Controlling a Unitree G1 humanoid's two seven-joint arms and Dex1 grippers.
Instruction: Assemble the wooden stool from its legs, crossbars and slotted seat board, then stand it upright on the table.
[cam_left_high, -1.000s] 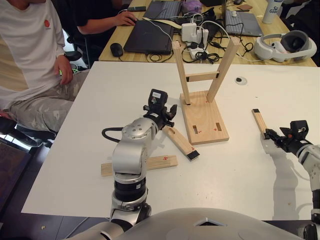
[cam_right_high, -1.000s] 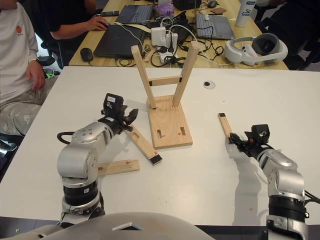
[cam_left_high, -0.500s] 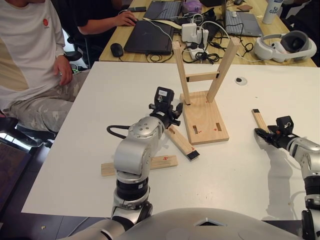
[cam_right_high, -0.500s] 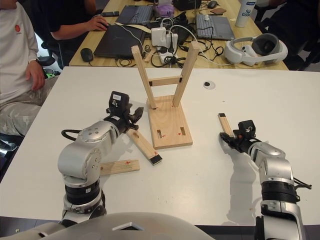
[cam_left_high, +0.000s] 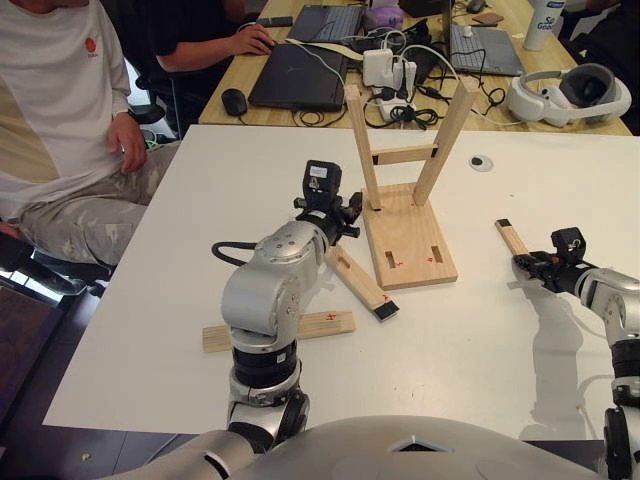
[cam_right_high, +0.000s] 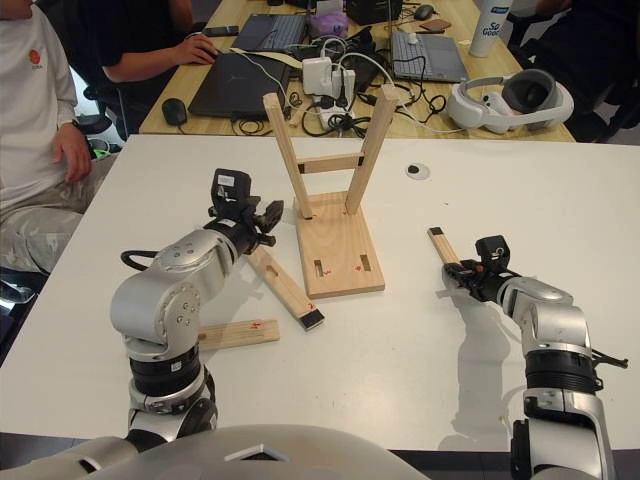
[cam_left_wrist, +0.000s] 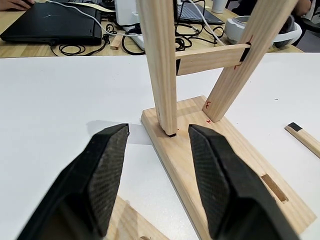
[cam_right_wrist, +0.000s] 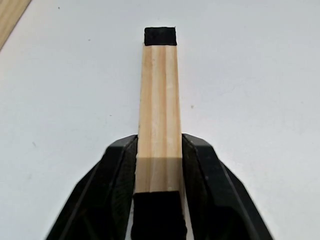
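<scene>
I see the seat board (cam_left_high: 408, 237) lying flat on the white worktop (cam_left_high: 180, 230), with two legs (cam_left_high: 362, 145) standing up from it and a crossbar (cam_left_high: 405, 154) joining them. My left end effector (cam_left_wrist: 159, 131) hovers just beside the nearer leg, its fingers apart. The right end effector (cam_right_wrist: 159, 141) is clamped on a short bar (cam_right_wrist: 160, 85) with black ends, well apart from the board on its right. Two more pieces, a loose leg (cam_left_high: 360, 281) and a flat strip (cam_left_high: 280, 331), lie on the worktop near the left arm.
</scene>
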